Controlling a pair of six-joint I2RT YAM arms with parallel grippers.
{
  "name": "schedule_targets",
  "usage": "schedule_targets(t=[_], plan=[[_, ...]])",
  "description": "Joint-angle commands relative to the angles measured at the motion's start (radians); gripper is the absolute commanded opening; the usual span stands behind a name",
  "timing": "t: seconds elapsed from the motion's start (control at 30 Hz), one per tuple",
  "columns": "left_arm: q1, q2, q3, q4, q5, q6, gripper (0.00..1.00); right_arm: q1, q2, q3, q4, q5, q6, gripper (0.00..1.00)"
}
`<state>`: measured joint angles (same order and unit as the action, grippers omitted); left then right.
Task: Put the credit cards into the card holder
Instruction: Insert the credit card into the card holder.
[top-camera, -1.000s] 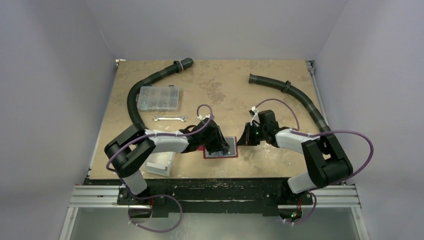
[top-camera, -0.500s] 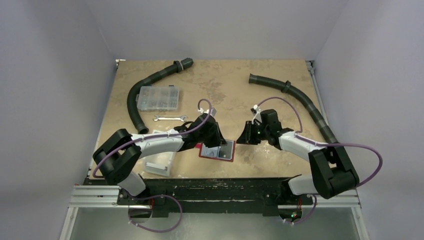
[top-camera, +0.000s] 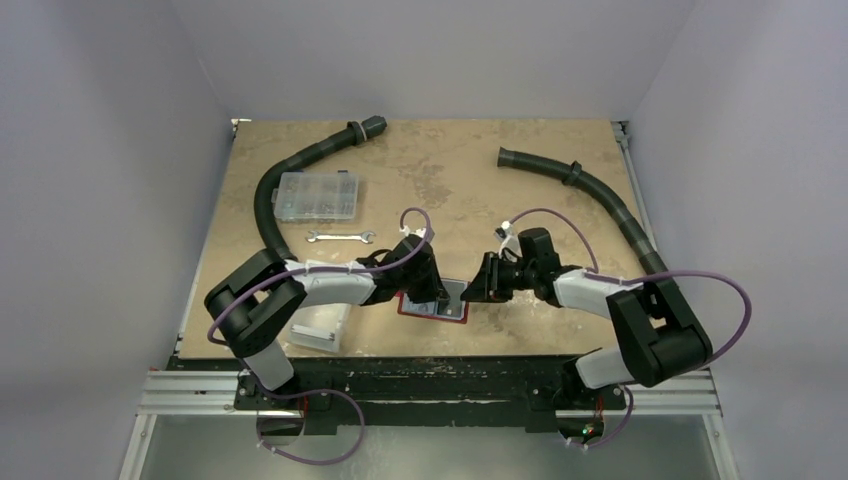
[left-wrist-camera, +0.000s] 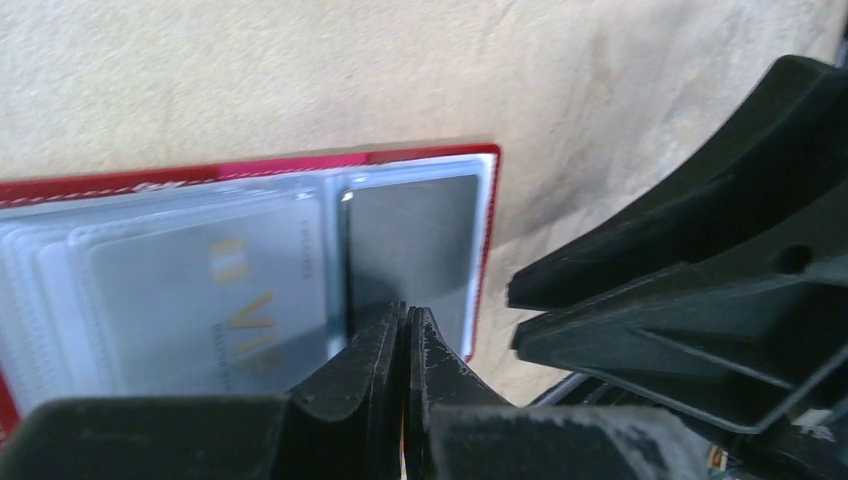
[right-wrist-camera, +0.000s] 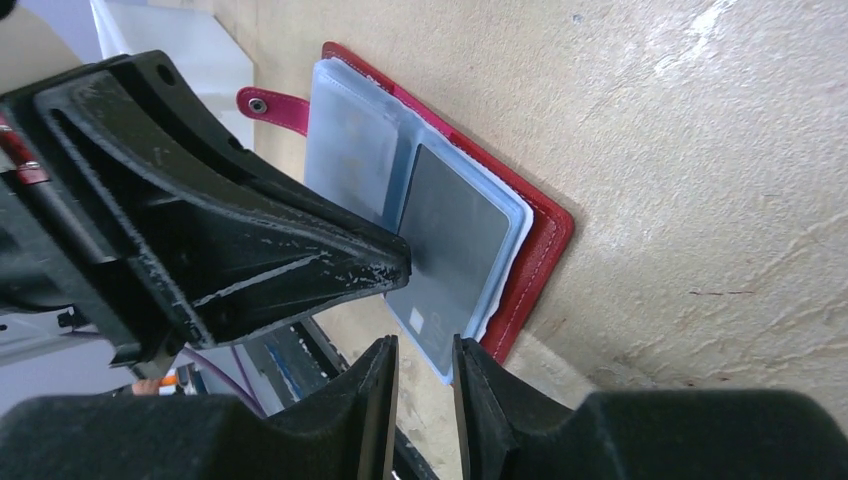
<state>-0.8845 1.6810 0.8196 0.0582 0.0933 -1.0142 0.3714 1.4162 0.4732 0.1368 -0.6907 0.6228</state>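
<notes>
The red card holder (top-camera: 455, 313) lies open near the table's front edge, its clear sleeves facing up. In the left wrist view a grey card with gold letters (left-wrist-camera: 200, 300) sits in a sleeve, and a dark grey card (left-wrist-camera: 410, 230) lies beside it. My left gripper (top-camera: 437, 292) is shut, its tips (left-wrist-camera: 406, 322) down on the holder's pages. In the right wrist view the dark grey card (right-wrist-camera: 455, 245) lies inside a clear sleeve. My right gripper (right-wrist-camera: 425, 362) is slightly open, right at that card's corner and touching nothing that I can see.
A white bin (top-camera: 318, 327) stands left of the holder at the front edge. A wrench (top-camera: 340, 237) and a clear compartment box (top-camera: 318, 195) lie further back left. Black hoses (top-camera: 285, 170) (top-camera: 590, 185) curve along both sides.
My right gripper has moved left, up to the holder's right edge. The holder has shifted a little under my left gripper, which stays on it.
</notes>
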Motion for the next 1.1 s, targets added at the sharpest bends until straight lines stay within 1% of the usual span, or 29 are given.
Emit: schedule_targets(t=[0.0,0.17,0.33,0.6,1.07], plan=[[0.004,-0.053,-0.045,0.01,-0.046,0.025,0.0,0.002,0.028,-0.013,0.097,-0.065,0.035,0.34],[0.004,-0.068,-0.083,0.008,-0.072,0.02,0.0,0.004,0.076,-0.019,0.129,-0.071,0.044,0.34],[0.004,-0.072,-0.106,0.016,-0.086,0.013,0.0,0.004,0.097,-0.016,0.122,-0.056,0.037,0.34],[0.004,-0.054,-0.134,0.053,-0.068,-0.004,0.0,0.01,0.11,-0.012,0.128,-0.062,0.044,0.34],[0.003,-0.056,-0.133,0.057,-0.068,0.001,0.0,0.044,0.101,0.004,0.15,-0.068,0.075,0.34]])
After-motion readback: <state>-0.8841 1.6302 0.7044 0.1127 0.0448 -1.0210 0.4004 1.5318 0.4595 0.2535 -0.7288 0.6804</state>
